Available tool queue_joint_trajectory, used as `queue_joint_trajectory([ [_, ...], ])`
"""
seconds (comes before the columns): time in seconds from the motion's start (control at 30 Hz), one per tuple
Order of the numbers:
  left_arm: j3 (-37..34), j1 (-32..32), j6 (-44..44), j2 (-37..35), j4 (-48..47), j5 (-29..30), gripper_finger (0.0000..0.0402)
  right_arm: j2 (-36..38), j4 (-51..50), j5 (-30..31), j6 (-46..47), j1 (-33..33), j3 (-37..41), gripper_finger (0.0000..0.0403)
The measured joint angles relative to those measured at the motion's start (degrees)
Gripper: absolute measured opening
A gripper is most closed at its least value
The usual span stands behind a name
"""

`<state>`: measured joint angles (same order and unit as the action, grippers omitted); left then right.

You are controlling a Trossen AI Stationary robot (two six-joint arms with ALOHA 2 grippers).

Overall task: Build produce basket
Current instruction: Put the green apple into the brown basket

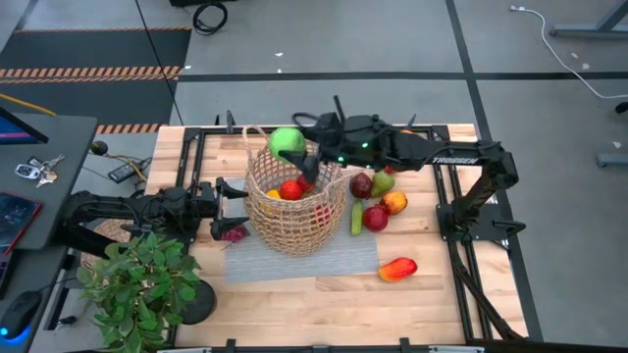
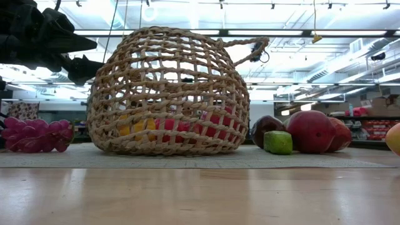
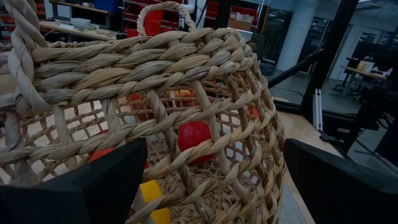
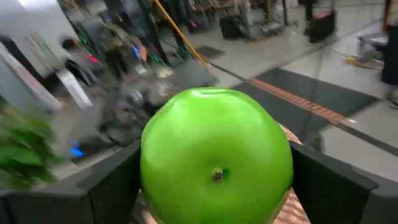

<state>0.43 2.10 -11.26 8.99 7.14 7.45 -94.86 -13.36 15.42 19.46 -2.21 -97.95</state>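
Observation:
The tan woven basket (image 1: pixel 289 206) stands on its base on a grey mat (image 1: pixel 304 260) mid-table and holds red and yellow produce (image 1: pixel 291 189). My right gripper (image 1: pixel 294 149) is shut on a green apple (image 1: pixel 287 140) above the basket's far rim. The apple fills the right wrist view (image 4: pixel 216 155). My left gripper (image 1: pixel 234 204) is open, close by the basket's left wall (image 3: pixel 186 124). Its two fingers (image 3: pixel 93 186) stand wide apart. Purple grapes (image 1: pixel 233 232) lie on the table beside it. My right gripper pinches the green apple by its two opposite sides (image 4: pixel 149 168) between the two fingers (image 4: pixel 112 183). The fingers come from the table's right side. The apple is lifted clear, over the basket's far rim. My left gripper: I cannot tell whether it touches the basket's wall.
Right of the basket lie a dark-red piece (image 1: pixel 361 184), a green pear (image 1: pixel 382 181), a green cucumber (image 1: pixel 356 218), red fruits (image 1: pixel 375 218) and, nearer the front, an orange-red piece (image 1: pixel 397 269). A potted plant (image 1: pixel 137 284) stands at the near left corner.

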Motion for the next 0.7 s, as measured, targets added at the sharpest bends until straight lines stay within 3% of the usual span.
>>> queue_joint_trajectory([
  [0.3, 0.0, -0.01, 0.02, 0.0, -0.09, -0.01, 0.0386, -8.63, 0.47, -0.48, -6.35, -1.24, 0.06, 0.0369],
  [0.53, 0.0, 0.01, 0.02, -0.02, -0.07, 0.01, 0.0386, -8.87, -4.91, -1.71, -10.5, -2.68, 0.02, 0.0369],
  [0.7, 0.0, -0.01, 0.02, -0.01, -0.09, 0.01, 0.0386, -8.89, -8.15, -8.34, -10.44, -4.74, 0.02, 0.0369],
])
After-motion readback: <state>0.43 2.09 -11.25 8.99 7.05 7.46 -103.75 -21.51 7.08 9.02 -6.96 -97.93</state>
